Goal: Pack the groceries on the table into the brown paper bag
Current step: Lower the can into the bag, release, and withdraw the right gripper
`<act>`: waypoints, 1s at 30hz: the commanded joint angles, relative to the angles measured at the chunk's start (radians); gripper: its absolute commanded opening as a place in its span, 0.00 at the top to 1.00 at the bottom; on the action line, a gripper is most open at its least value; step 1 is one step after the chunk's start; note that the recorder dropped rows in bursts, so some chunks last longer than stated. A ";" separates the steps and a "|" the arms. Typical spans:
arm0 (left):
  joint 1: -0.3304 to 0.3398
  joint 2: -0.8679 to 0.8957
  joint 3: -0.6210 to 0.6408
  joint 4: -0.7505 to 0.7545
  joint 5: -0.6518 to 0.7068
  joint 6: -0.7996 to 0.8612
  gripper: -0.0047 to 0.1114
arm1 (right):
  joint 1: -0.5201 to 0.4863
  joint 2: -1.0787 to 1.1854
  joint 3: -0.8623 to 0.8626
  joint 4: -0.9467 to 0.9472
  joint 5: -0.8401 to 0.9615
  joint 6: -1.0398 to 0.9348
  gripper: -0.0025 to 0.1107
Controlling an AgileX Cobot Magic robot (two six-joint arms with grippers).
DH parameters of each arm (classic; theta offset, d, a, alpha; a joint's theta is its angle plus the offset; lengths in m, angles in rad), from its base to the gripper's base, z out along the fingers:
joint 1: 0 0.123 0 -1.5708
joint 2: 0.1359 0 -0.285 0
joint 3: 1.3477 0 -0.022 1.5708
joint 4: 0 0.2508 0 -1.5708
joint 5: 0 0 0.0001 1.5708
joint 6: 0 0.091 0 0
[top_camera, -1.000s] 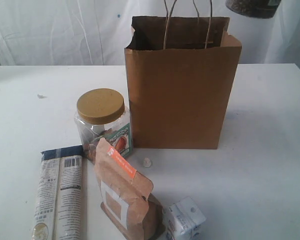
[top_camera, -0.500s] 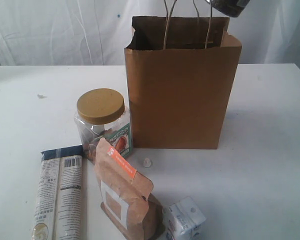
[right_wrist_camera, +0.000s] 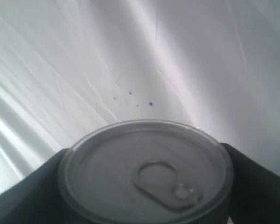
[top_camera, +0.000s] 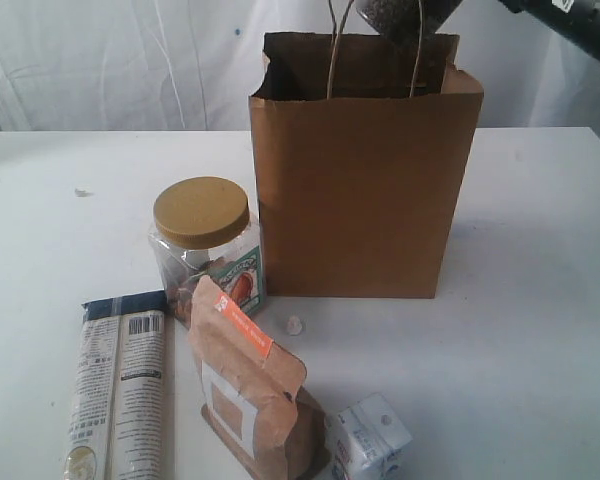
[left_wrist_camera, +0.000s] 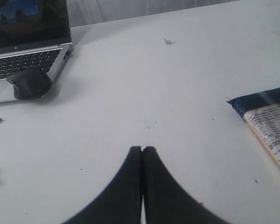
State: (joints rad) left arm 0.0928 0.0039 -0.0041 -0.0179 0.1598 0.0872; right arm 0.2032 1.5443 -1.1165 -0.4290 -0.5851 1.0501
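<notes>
The brown paper bag [top_camera: 365, 190] stands open at the back middle of the table [top_camera: 540, 330]. Just above its mouth hangs the dark tin [top_camera: 408, 15], tilted, with my right gripper [right_wrist_camera: 144, 186] shut on it; its pull-tab lid [right_wrist_camera: 147, 170] fills the right wrist view. In front of the bag stand the yellow-lidded jar [top_camera: 205, 245], the brown pouch [top_camera: 248, 385], the small white carton [top_camera: 368, 437] and the long printed packet [top_camera: 120, 385], whose end [left_wrist_camera: 266, 126] shows in the left wrist view. My left gripper [left_wrist_camera: 143, 150] is shut and empty over bare table. The yellow bottle is out of view.
A tiny white paper ball [top_camera: 295, 324] lies between jar and bag; another scrap [top_camera: 81, 192] lies far left. A laptop [left_wrist_camera: 28, 42] and a black mouse [left_wrist_camera: 29, 83] sit beyond the left gripper. White cloth [top_camera: 130, 60] hangs behind the table.
The dark tin has moved left and down, from the top right corner to just over the bag's mouth. The right arm now shows at the top right. Nothing on the table moved.
</notes>
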 commanded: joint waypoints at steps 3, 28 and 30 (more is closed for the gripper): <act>-0.006 -0.004 0.004 -0.004 -0.003 -0.001 0.96 | 0.023 0.026 -0.014 -0.062 -0.229 0.028 0.82; -0.006 -0.004 0.004 -0.004 -0.003 -0.001 0.96 | 0.038 0.123 -0.014 -0.245 -0.173 -0.067 0.49; -0.006 -0.004 0.004 -0.004 -0.003 -0.001 0.96 | 0.038 0.123 -0.014 -0.245 -0.123 -0.067 0.49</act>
State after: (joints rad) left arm 0.0928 0.0039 -0.0041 -0.0179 0.1598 0.0872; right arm 0.2416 1.6789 -1.1196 -0.6862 -0.7302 0.9913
